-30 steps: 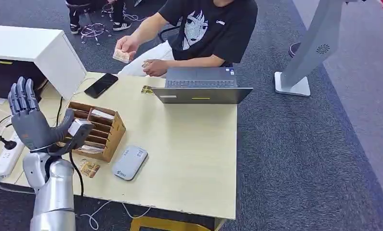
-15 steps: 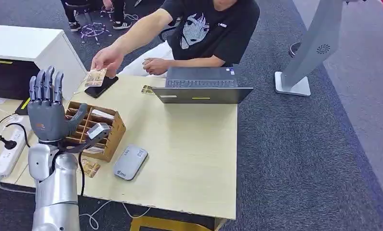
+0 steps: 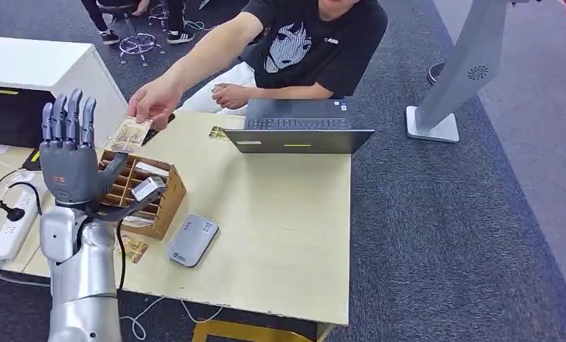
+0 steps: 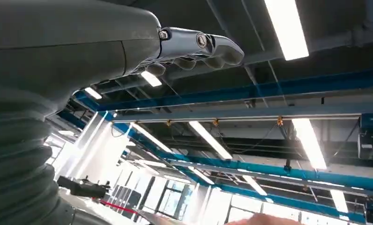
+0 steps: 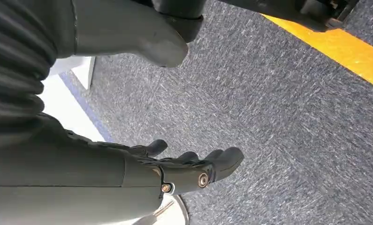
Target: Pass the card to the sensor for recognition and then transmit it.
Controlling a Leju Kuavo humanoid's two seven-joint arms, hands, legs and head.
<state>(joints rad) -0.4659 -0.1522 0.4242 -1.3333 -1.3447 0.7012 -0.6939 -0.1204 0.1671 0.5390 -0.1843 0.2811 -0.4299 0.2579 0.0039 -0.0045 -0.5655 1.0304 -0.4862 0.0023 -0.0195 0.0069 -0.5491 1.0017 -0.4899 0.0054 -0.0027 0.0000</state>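
Note:
My left hand (image 3: 70, 158) is raised over the table's left side, upright, fingers straight and apart, holding nothing. A seated person reaches across and holds a tan card (image 3: 129, 133) just right of my fingertips, above the wooden card box (image 3: 143, 191). The grey card sensor (image 3: 192, 240) lies flat on the table in front of the box. Another card (image 3: 131, 249) lies on the table near my wrist. My left hand (image 4: 128, 42) points up at the ceiling in the left wrist view. My right hand (image 5: 175, 171) hangs over the carpet, fingers loose and empty.
An open laptop (image 3: 297, 128) stands at the table's far edge, with a small card (image 3: 217, 132) beside it. A white cabinet (image 3: 52, 75) is at the far left and a power strip (image 3: 13, 228) with cables lies at the left edge. A grey stand (image 3: 454, 78) is on the carpet at right.
The person's hand has brought the tan card from near their body down to beside my left fingertips. My left hand rose and shifted right, over the box.

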